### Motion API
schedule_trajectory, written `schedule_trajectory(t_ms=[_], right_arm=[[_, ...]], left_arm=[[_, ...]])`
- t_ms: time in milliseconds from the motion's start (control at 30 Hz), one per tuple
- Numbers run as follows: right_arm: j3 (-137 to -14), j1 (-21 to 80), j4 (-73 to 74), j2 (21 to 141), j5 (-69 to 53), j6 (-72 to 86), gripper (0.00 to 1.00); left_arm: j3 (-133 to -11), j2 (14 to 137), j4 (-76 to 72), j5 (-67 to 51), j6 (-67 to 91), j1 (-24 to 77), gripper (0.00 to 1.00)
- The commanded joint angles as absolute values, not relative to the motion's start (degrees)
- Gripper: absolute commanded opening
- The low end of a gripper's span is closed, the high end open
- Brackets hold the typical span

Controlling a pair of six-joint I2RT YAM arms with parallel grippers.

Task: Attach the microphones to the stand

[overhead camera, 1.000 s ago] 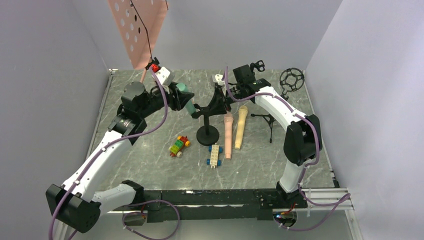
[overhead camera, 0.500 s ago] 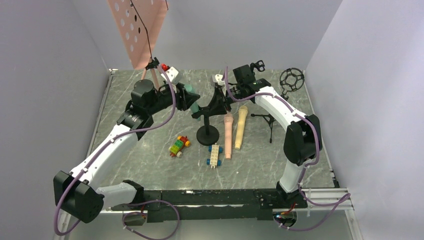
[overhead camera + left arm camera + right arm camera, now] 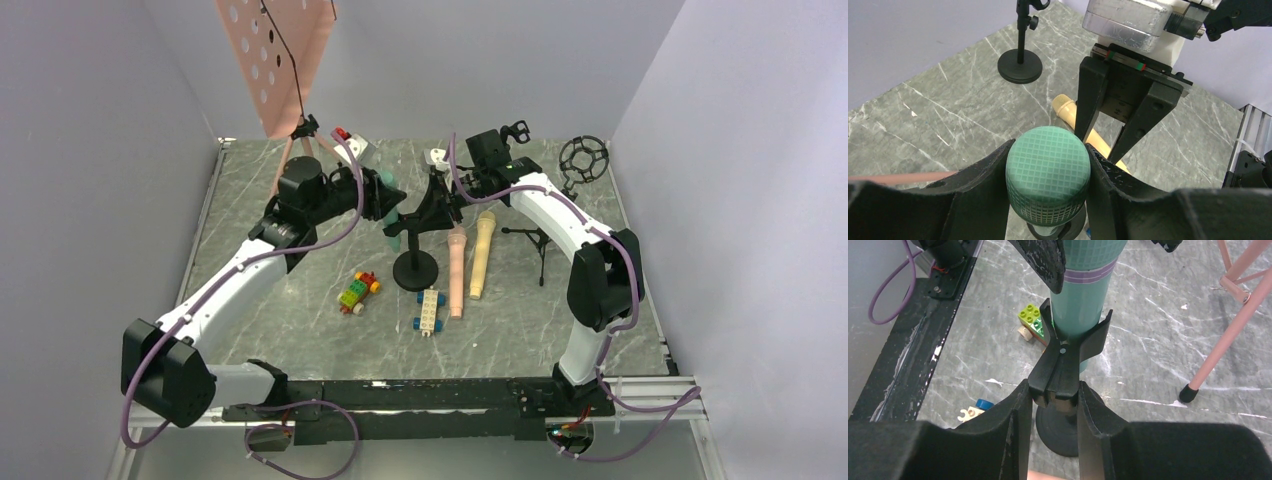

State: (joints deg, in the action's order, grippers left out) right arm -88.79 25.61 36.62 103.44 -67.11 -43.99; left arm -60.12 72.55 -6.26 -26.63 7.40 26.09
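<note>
My left gripper [image 3: 1048, 172] is shut on the head of the mint green microphone [image 3: 1048, 180]. In the right wrist view its body [image 3: 1080, 305] stands upright between the two prongs of the black stand's clip [image 3: 1068, 365]. My right gripper [image 3: 1054, 405] is shut on the back of that clip, above the stand's round base [image 3: 415, 270]. In the top view both grippers meet at the clip [image 3: 432, 205]. The salmon pink microphone [image 3: 456, 270] and the tan-yellow microphone [image 3: 481, 250] lie side by side on the table, right of the base.
Two toy-brick cars [image 3: 358, 291] [image 3: 429, 311] lie in front of the stand. A pink tripod with a perforated board [image 3: 290, 150] stands at the back left. A small black tripod [image 3: 540, 240] and a shock-mount ring [image 3: 583, 160] stand at the back right.
My left arm has moved right with the green microphone, bringing its body up to and between the clip's prongs. The right arm has stayed on the clip.
</note>
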Motion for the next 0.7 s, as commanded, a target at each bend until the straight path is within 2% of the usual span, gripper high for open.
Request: schedule_trajectory(t_ms=[0, 500, 567, 667], right_arm=[[-89.99, 25.84, 37.30, 103.97, -68.56, -45.76, 0.00], [-90.37, 25.84, 38.75, 104.62, -69.25, -47.02, 0.00], [-90.67, 25.83, 39.46, 104.88, -69.44, -47.49, 0.06], [-90.83, 25.82, 40.18, 104.94, -69.61, -48.12, 0.28]], left_arm=[[-59.25, 71.29, -10.51, -26.29, 8.45, 26.20, 0.01], [-53.36, 68.36, -17.75, -26.34, 13.96, 24.08, 0.01], [-53.02, 68.30, -18.30, -26.68, 14.42, 23.84, 0.01], [-52.67, 68.51, -19.13, -27.28, 15.12, 23.52, 0.01]])
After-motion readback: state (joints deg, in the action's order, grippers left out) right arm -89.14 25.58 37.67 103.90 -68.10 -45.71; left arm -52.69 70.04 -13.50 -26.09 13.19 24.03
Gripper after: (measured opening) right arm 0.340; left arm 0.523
